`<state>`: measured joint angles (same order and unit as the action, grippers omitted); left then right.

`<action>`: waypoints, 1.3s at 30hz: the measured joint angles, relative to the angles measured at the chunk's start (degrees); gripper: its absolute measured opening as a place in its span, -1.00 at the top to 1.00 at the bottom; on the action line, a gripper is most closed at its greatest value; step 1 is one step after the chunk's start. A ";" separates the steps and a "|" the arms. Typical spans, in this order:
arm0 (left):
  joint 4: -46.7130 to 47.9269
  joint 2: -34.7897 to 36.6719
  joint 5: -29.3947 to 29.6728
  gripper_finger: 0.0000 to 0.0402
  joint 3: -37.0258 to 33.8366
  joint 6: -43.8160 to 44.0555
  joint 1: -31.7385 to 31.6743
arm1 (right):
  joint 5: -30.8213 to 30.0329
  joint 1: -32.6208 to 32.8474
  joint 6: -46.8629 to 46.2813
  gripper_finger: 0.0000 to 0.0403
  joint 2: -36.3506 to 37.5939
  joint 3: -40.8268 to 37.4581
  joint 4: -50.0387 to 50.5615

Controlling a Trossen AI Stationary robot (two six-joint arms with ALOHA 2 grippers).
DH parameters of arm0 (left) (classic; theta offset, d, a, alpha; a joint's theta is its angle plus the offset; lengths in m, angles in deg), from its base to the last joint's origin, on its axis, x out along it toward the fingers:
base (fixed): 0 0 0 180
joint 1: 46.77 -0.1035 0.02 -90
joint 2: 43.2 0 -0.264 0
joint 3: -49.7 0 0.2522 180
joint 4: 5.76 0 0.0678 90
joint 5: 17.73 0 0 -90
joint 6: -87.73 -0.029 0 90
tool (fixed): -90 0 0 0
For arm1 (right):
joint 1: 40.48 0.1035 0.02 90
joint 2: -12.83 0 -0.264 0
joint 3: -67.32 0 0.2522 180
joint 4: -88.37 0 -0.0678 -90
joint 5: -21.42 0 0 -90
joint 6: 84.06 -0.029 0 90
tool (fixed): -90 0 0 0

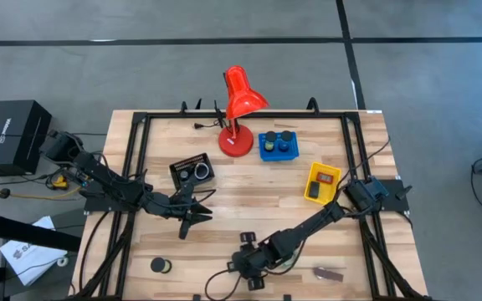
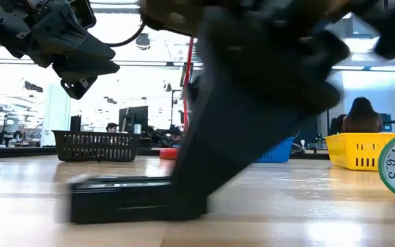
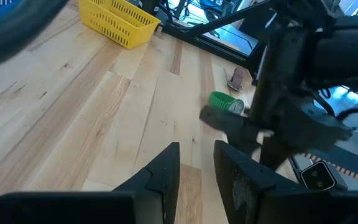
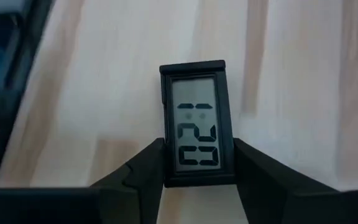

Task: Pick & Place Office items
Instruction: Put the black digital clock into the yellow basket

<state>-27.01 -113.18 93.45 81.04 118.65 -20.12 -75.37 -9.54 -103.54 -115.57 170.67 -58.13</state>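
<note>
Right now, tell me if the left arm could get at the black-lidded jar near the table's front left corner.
Probably yes. The left end effector hangs mostly closed over bare wood mid-table, holding nothing. The black-lidded jar stands in the open; the right end effector, closed around a small digital clock, works apart from it.

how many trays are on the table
3: the black tray left of the lamp, the blue tray right of it, and the yellow tray farther right.

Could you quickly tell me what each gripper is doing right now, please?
Left gripper: mostly closed, empty, above the table.
Right gripper: fingers on both sides of a small black digital clock held just above the table.
</note>
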 joint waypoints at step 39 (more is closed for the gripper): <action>0.02 0.00 -0.02 0.54 0.00 0.00 1.34 | -22.00 -3.93 -42.35 0.27 49.49 -36.02 60.91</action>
<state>-26.98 -113.18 93.44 81.04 118.65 -18.78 -97.36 -13.47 -145.89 -66.08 134.65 2.78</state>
